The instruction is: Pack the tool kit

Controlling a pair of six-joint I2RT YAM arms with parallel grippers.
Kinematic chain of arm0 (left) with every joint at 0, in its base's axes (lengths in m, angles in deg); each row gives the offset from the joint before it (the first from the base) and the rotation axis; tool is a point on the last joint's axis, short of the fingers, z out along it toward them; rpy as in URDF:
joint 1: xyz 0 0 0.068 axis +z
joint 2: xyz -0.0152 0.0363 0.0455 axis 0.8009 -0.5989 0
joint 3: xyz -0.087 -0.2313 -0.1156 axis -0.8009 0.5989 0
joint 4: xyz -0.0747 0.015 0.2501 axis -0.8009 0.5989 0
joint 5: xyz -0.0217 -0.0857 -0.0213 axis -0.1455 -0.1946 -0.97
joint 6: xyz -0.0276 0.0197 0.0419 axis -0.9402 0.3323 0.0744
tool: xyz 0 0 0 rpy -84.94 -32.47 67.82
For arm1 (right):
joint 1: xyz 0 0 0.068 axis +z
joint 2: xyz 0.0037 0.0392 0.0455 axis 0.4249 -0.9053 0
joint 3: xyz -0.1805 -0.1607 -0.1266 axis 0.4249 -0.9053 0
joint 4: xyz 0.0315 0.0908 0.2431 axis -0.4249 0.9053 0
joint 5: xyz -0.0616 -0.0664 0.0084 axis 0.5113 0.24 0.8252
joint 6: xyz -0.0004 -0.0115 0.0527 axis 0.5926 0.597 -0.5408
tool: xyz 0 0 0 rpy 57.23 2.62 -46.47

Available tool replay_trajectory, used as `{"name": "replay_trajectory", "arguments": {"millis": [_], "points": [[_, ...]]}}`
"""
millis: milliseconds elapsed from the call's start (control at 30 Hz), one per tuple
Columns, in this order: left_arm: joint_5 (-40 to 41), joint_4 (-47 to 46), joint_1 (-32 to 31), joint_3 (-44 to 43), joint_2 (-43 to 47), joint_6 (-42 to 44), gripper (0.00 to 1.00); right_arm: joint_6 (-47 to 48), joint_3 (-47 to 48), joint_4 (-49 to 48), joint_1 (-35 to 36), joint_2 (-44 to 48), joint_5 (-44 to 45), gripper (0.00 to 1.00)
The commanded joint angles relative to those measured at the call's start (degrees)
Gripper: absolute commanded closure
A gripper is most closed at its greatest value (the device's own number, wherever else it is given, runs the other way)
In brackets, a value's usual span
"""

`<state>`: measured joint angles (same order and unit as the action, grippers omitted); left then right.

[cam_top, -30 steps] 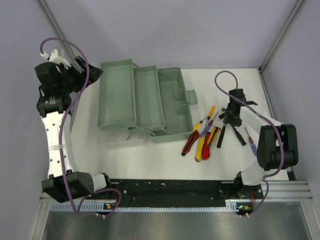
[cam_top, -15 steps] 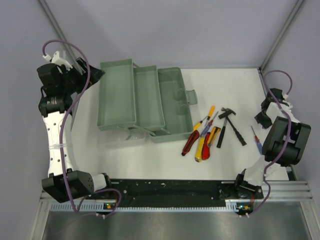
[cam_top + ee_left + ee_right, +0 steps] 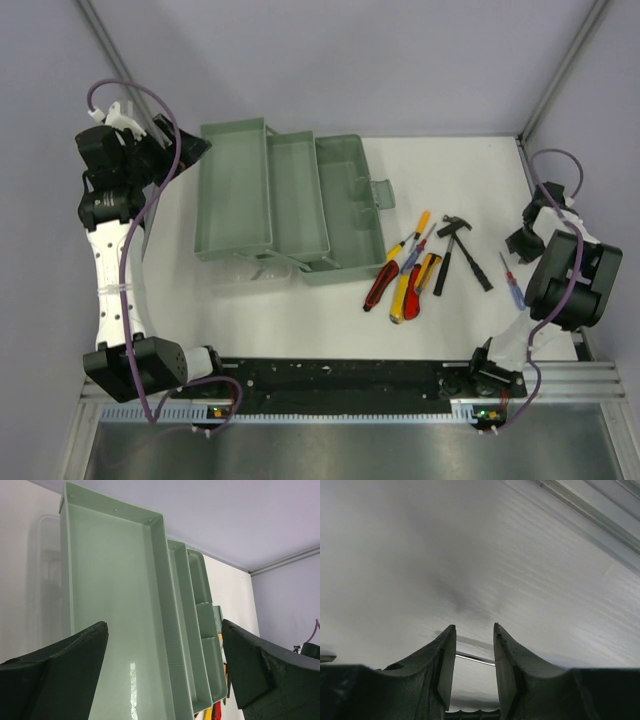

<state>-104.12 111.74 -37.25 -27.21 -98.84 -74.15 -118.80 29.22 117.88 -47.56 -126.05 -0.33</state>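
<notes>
The toolbox (image 3: 235,190) sits on the far left half of the white table (image 3: 300,320), folded fully open with its tiers stepped out toward the right, which I take to be so every tray can be reached from above; all of them look bare. The hand tools lie loose in a cluster just to its right: a red-handled tool (image 3: 380,288), a yellow-handled one (image 3: 403,302) and the black hammer (image 3: 457,227). A blue-handled screwdriver (image 3: 513,285) lies apart from these, close against the right arm. So packing looks not yet begun. The left arm stands tall at the table's left edge, its wrist bent so the left gripper (image 3: 183,150) hangs just beside the box's far-left corner. The right arm is folded tight by the right edge, the right gripper (image 3: 520,243) tucked low near the blue-handled screwdriver and well clear of the cluster. From the left wrist, the left gripper (image 3: 163,627) has its jaws spread wide with nothing in them, looking down the length of the deep end tray (image 3: 115,605) toward the divided tray (image 3: 207,635). From the right wrist, the right gripper (image 3: 474,630) shows a narrow gap between its jaws, nothing caught there, pointed at a pale blurred surface; the thin grey line beyond the gap I cannot identify.
</notes>
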Motion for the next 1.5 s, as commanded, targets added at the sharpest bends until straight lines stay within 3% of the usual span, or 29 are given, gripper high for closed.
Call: {"name": "replay_trajectory", "arguments": {"millis": [0, 300, 600, 833, 1067, 1233, 1467], "points": [[-1.5, -3.7, -0.1, -1.5, -0.6, -0.5, 0.02, 5.4, 0.8, -1.9, 0.3, 3.8, -8.9, 0.63], [-1.7, -4.0, -0.1, -0.6, -0.6, -0.2, 0.03, 17.4, -4.5, -3.0, 9.9, 9.3, -17.8, 0.31], [-2.4, -4.5, -0.1, -0.5, -1.2, -0.6, 0.03, 23.2, -7.8, -5.8, 14.0, 6.4, -21.5, 0.3], [-2.3, -4.4, -0.2, -0.3, -1.1, -0.3, 0.03, 24.5, -5.8, -5.4, 20.3, 0.4, -14.0, 0.41], [-2.2, -4.4, -0.1, -0.4, -1.1, -0.2, 0.03, 25.9, -4.7, -5.3, 25.0, 0.9, -8.4, 0.77], [-2.2, -4.4, -0.1, -0.3, -1.2, -0.1, 0.03, 26.0, -4.5, -5.2, 25.5, 2.2, -9.6, 1.0], [-2.2, -4.4, -0.1, -0.5, -1.1, -0.2, 0.03, 24.2, -2.2, -3.7, 25.9, 10.4, -12.1, 1.0]]}}
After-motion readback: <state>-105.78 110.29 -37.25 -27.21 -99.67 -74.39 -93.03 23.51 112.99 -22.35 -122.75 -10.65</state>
